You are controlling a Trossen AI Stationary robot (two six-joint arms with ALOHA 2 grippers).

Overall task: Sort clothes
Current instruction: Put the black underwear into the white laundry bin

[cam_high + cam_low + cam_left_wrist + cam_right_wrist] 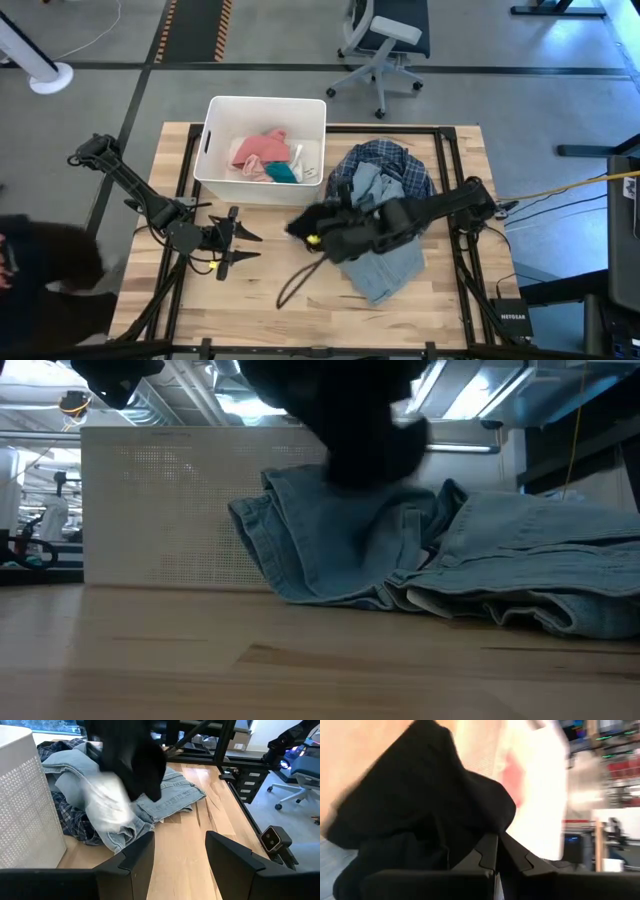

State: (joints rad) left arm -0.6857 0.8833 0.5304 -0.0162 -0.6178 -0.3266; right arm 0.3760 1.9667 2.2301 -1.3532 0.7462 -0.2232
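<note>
1. Overhead view first: you see the right gripper (318,238) at frame centre, clenched on a small black piece (305,224) held just beyond the left edge of the clothes pile. The pile sits right of centre: light blue denim (388,262) in front, dark blue plaid shirt (385,160) behind it. The white bin (215,130) at upper centre holds a pink piece (257,150), teal socks (283,172) and a white top (308,156). The left gripper (240,248) waits at lower left over bare table (300,310), its fingers spread with nothing between them.

2. Low view: you lose the bin's contents here; only its perforated wall (170,510) shows across the left half. The black piece (350,420) hangs as a dark blur at top centre, over the denim (400,560) that lies folded on the table (300,660).

3. Left wrist view: the left fingers (135,862) stand apart at the bottom edge, empty. The black piece (135,760) hangs at upper centre in front of the denim (170,795); the plaid shirt (75,825) peeks out at left beside the bin wall (25,800). Here you also see an office chair (300,775) at far right.

4. Right wrist view: the right fingers (487,855) meet at bottom centre, pinching the black piece (420,810), which fills the left half. The bin (540,805) shows behind it, blurred, with a pink patch (512,780) inside.
</note>
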